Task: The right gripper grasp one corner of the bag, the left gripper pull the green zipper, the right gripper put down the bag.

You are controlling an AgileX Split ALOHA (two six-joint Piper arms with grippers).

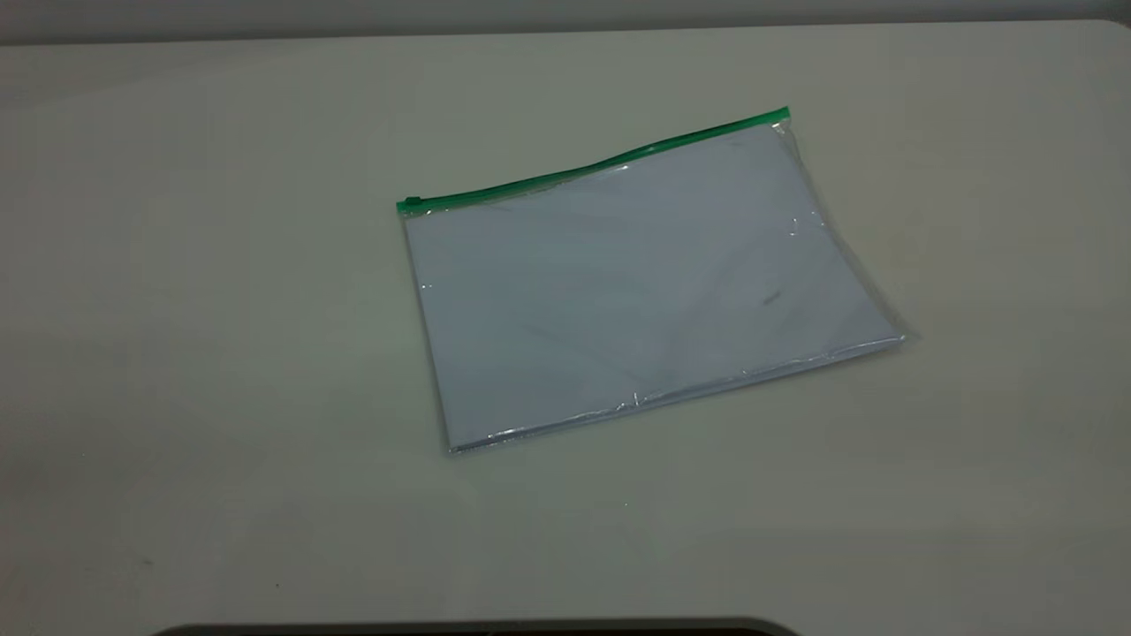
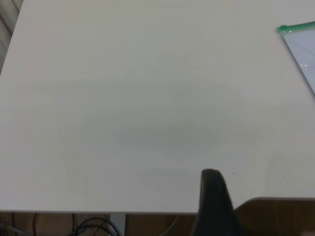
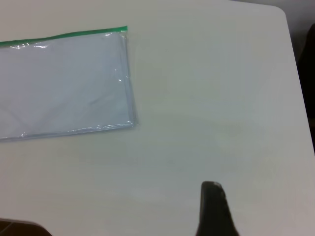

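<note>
Bag (image 1: 645, 283): flat on surface (image 1: 177, 353), free of both arms; green zipper (image 1: 592, 168) along far edge, slider (image 1: 412, 203) at left end. Scene fits pre-grasp or post-putdown alike. Fingers: yours to verify; state of either pair not discernible.

The bag (image 1: 645, 283) lies flat on the desk (image 1: 194, 353), right of the desk's middle and turned askew. The zipper (image 1: 592, 166) runs along the bag's far edge, its slider (image 1: 412, 202) at the bag's left far corner.
</note>
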